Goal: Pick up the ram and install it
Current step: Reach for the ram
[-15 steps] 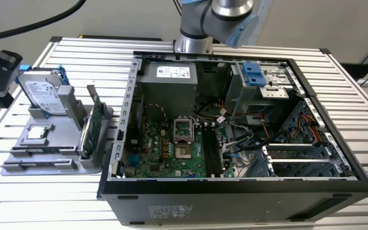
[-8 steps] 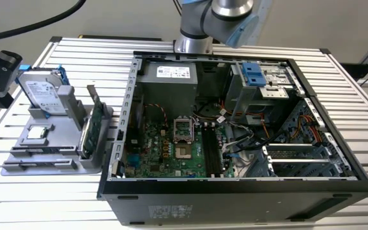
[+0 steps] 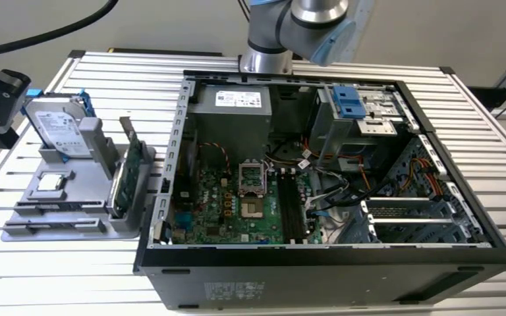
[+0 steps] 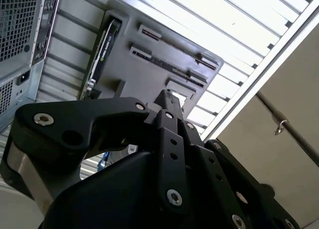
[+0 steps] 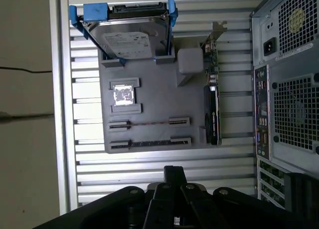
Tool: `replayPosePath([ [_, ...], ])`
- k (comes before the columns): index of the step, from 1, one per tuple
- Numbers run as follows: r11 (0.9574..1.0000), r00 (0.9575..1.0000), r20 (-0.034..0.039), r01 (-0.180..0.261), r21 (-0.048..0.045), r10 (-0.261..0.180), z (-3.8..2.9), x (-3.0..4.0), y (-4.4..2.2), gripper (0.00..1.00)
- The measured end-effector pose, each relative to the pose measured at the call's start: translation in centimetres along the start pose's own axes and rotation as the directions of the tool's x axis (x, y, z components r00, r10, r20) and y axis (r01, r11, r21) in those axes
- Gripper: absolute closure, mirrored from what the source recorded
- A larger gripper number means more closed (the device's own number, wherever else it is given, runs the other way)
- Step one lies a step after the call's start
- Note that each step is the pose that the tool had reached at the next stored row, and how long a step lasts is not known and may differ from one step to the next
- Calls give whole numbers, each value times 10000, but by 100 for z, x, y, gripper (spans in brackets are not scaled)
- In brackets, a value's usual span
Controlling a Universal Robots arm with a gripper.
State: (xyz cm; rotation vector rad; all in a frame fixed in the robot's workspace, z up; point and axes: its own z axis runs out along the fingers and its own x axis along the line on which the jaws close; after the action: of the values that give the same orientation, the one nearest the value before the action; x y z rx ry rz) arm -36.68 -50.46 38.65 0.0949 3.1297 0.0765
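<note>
Nearest the lens in both wrist views: the tool (image 5: 174, 170), black linkage. Its fingertips are seen drawn together with nothing held between them. It is judged to hang well above the parts.

The ram (image 5: 149, 141) is found beyond the tool's tip in the first wrist view, well apart from it. It is a slim dark stick stood on edge, each end caught in a small holder. A second stick (image 5: 149, 123) of like build is set parallel just beside it, on the side away from the tool. Which of the two is meant cannot be told.

Long axis: in the exterior view it is laid 9-to-3 o'clock, from the bench edge toward the case. That is crosswise to the line from tool to stick. The thin upper edge is presented to the tool, and the broad faces are turned to 12 and 6.

Both sticks are carried on a grey tray (image 5: 159, 97). Tray layout by the exterior view:
- the sticks at the 6 o'clock end
- a loose chip (image 5: 123, 94) next
- the hard drive (image 5: 132, 39) propped at the 12 o'clock end
- the green card (image 3: 121, 181) stood on edge along the 3 o'clock side

The tray is set on the slatted bench (image 3: 112, 66), at 9 o'clock from the open case (image 3: 323, 260) and just beside it. Inside the case, long black slots (image 3: 292, 210) are seen on the board, run 12-to-6. Whether any is filled cannot be told.
</note>
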Motion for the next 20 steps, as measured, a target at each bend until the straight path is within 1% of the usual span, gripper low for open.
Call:
replayPosePath([
  [6,9998,9998,9,-183,1,183,0,5,0,100],
  [20,9998,9998,10,-216,1,216,0,5,0,100],
])
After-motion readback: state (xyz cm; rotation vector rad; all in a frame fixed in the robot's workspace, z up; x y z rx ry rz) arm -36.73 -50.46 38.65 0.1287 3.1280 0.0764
